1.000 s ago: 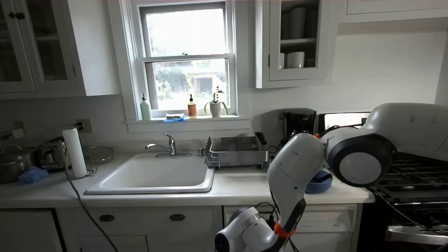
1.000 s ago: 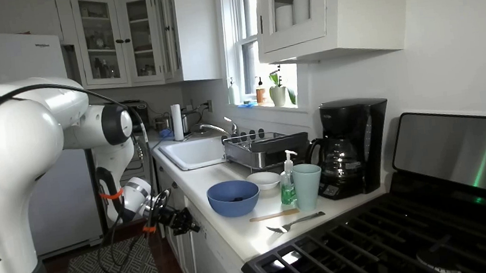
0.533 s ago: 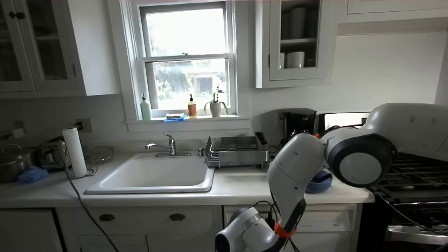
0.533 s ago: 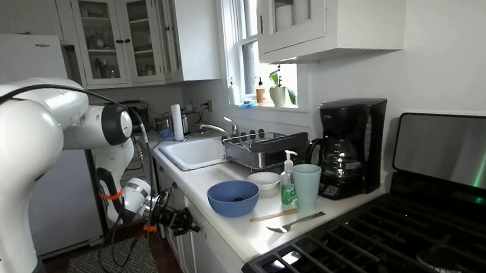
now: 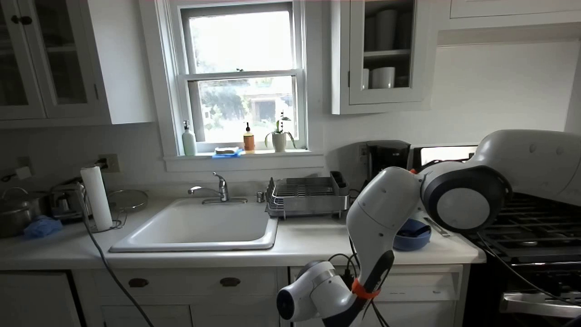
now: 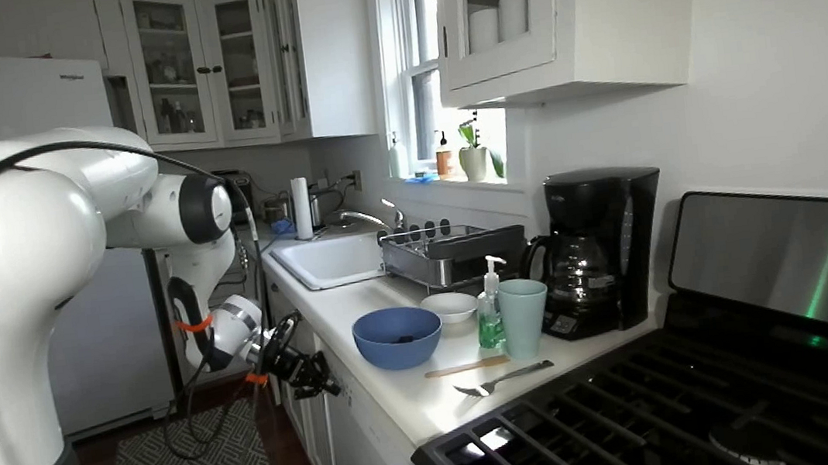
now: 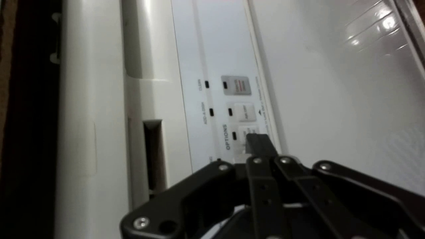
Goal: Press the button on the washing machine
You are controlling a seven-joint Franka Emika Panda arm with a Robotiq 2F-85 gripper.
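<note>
The dishwasher (image 6: 368, 448) has a flat white front, below the counter in both exterior views (image 5: 422, 313). In the wrist view its pale control panel (image 7: 212, 39) carries a grey button (image 7: 245, 85), a white button (image 7: 246, 112) and another white button (image 7: 241, 133) under "OPTIONS". My gripper (image 7: 260, 139) is shut, with its fingertips together and nothing seen between them. The fingertips cover part of that last button. I cannot tell whether they touch it. In an exterior view the gripper (image 6: 330, 385) is close against the front. The arm hides it in an exterior view.
The counter edge (image 6: 370, 393) runs just above the gripper. A blue bowl (image 6: 398, 337), a fork (image 6: 505, 380) and a green cup (image 6: 524, 319) stand or lie on the counter. The black stove (image 6: 598, 414) adjoins the machine. A loose cable (image 6: 196, 437) hangs under the wrist.
The arm's elbow and wrist have shifted slightly up and the gripper has tilted more downward. Its fingertips stay at about the same place by the machine's front.
</note>
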